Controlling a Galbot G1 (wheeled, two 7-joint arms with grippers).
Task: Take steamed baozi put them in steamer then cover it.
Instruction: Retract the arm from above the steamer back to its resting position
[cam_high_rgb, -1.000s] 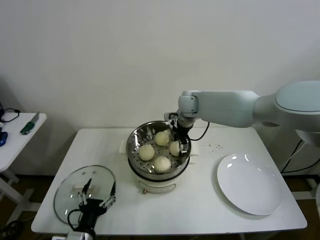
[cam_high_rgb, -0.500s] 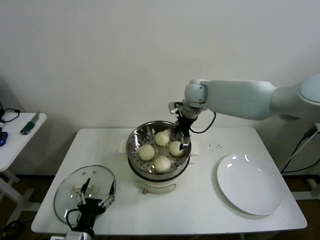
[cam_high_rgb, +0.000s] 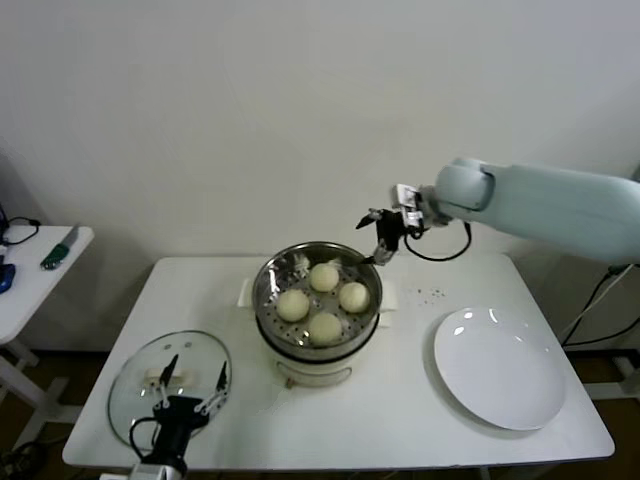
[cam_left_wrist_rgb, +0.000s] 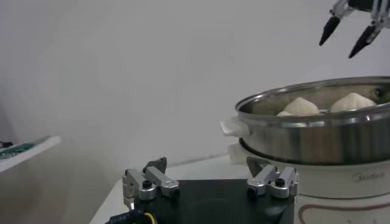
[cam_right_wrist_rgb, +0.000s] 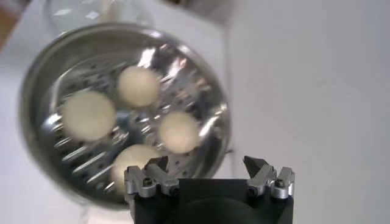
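Four steamed baozi (cam_high_rgb: 322, 298) sit in the steamer (cam_high_rgb: 268, 290) at table centre. The glass lid (cam_high_rgb: 135, 382) lies at 8 o'clock, the plate (cam_high_rgb: 500, 368) at 4 o'clock.

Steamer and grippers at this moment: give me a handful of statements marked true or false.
1. All four steamed baozi lie inside the steamer. True.
2. The glass lid covers the steamer. False: it lies on the table, left of the steamer, under the left gripper.
3. The right gripper holds a baozi. False: it is open and empty, above the steamer's far right rim.
4. The white plate has nothing on it. True.
5. The left gripper is shut on the lid's knob. False: its fingers are spread open over the lid.
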